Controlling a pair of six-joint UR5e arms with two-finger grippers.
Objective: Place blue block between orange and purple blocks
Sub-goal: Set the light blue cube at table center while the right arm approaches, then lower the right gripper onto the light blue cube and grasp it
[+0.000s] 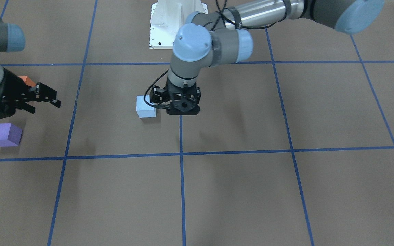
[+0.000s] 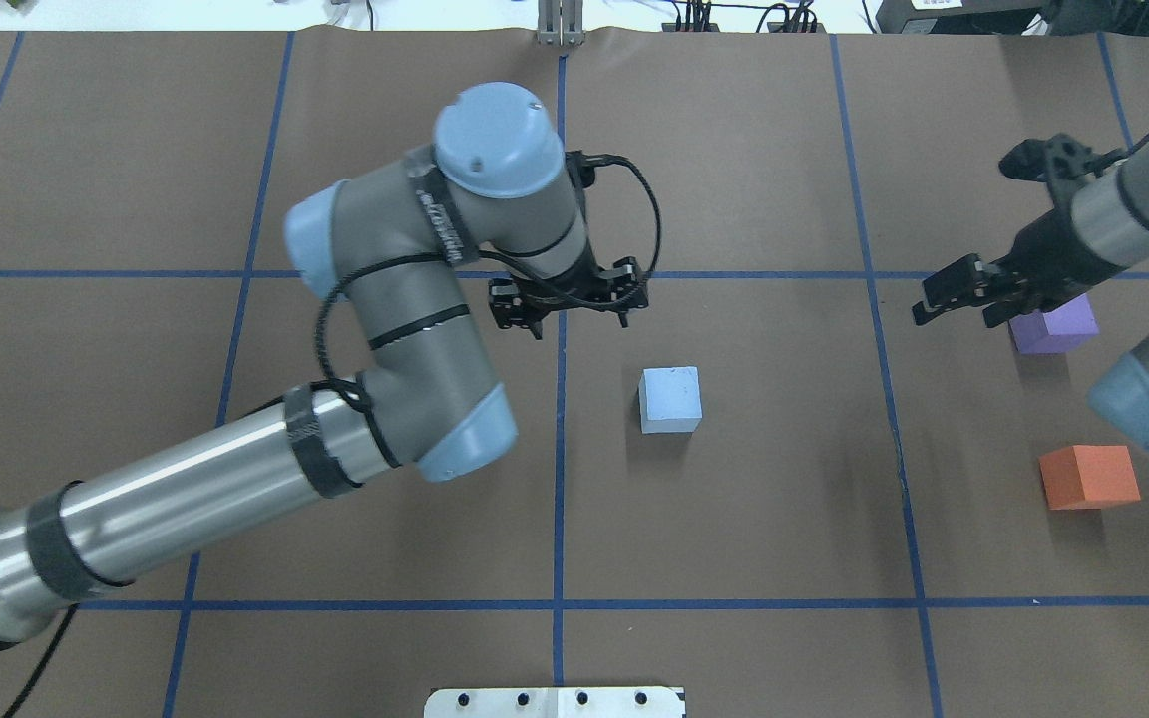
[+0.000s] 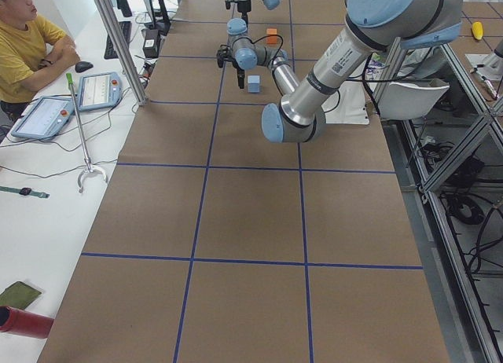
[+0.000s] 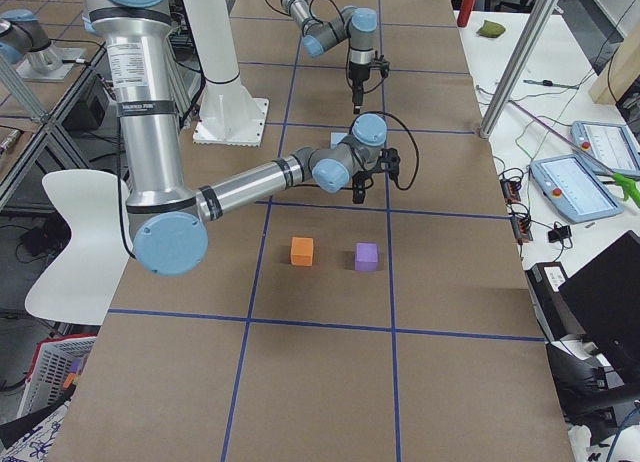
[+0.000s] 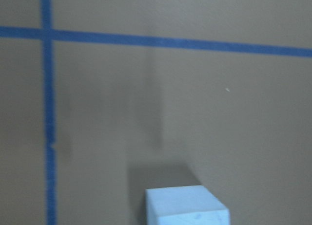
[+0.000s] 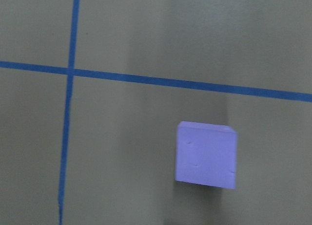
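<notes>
The blue block (image 2: 670, 399) sits flat on the brown table (image 2: 754, 538), free of any grip. It lies near the left gripper (image 2: 568, 311), off to that gripper's right and a little closer to the robot's base. In the left wrist view only the block's top edge shows (image 5: 187, 205), at the bottom of the frame. The left gripper points down over a blue tape line (image 2: 559, 479) with its jaws spread apart and nothing between them; the front-facing view shows it well above the table, close beside the block (image 1: 146, 107).

The right gripper (image 2: 956, 309) is far across the table from the blue block, its jaws also apart and empty. The purple block (image 2: 1055, 327) lies just beside and below it, on the gripper's outer side. It fills the lower right of the right wrist view (image 6: 206, 154). The orange block (image 2: 1089, 476) stands farther from that gripper, toward the robot's base. A bare gap separates it from the purple block.
</notes>
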